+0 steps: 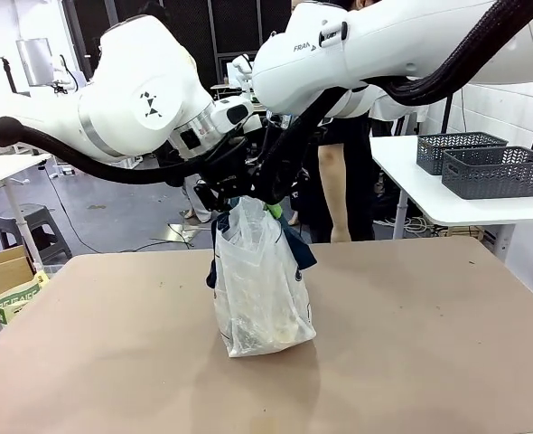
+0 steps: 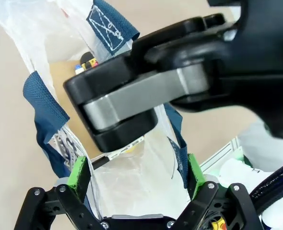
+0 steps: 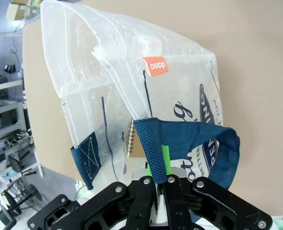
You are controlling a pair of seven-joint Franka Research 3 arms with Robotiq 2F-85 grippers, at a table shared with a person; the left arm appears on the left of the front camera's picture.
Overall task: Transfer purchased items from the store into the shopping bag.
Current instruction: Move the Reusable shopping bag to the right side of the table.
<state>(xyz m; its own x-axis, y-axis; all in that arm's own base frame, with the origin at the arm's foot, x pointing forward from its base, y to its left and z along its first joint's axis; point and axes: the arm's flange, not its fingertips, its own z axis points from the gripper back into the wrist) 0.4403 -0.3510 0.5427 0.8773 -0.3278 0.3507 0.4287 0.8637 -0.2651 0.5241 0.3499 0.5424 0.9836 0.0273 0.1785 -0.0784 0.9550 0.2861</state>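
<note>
A bare tan table (image 1: 429,344) runs across the middle of a workshop, with a person in dark clothes (image 1: 339,181) standing at its far side. The right tool (image 3: 160,181) is clamped together on a dark navy woven strap handle (image 3: 218,153), the webbing pinched between its green pads. From that grip hangs the translucent whitish plastic shopping bag (image 1: 259,289) with a navy round logo. Its base rests on the table straight below the tool. The left tool (image 2: 136,173) hangs right beside the right one over the bag's mouth. Its jaws stand wide apart, one pad to each side of the open rim, and they grip nothing. Below both tools, inside the bag, a brown spiral-bound notebook (image 3: 135,146) leans against the wall. Small red and yellow bits (image 2: 86,63) show deeper down, and pale tan lumps (image 1: 271,334) lie at the bottom. Well away from the tools, two dark grey lattice-sided plastic baskets (image 1: 492,167) sit on a white side table, and I cannot tell whether either is the store. With goods already in the bag and none on the table near the tools, the transfer looks close to done. The step in hand seems to be holding the bag upright and open. Next, the left tool would probably need to close on the near rim or the second strap. The film is thin and slack, so it could easily slip or crumple between the pads.
</note>
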